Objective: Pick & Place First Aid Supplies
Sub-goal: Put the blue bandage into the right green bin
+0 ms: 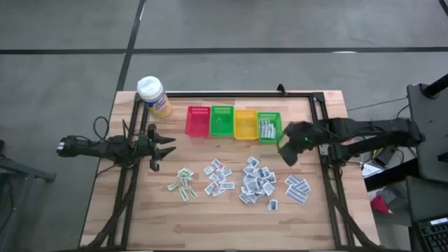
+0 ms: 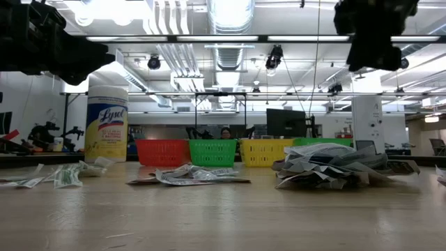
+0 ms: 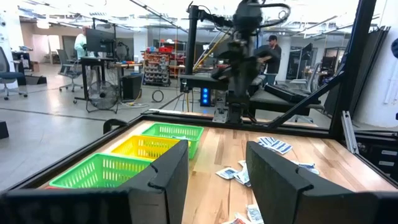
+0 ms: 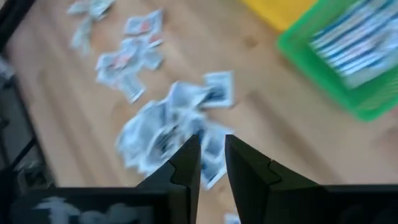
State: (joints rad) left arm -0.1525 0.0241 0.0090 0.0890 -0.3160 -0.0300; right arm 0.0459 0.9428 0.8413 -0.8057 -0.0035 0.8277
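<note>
Small white printed paper packets [image 1: 259, 178] lie scattered below our right gripper [image 4: 212, 163], jaws narrowly apart and empty; left gripper [image 1: 168, 145] open.

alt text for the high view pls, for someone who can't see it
Overhead view of a wooden table with small white first aid packets scattered across its middle. Behind them stand four baskets in a row, red, green, yellow and a second green basket already holding packets. The right gripper hovers beside that basket; the left gripper waits open at the left.
</note>
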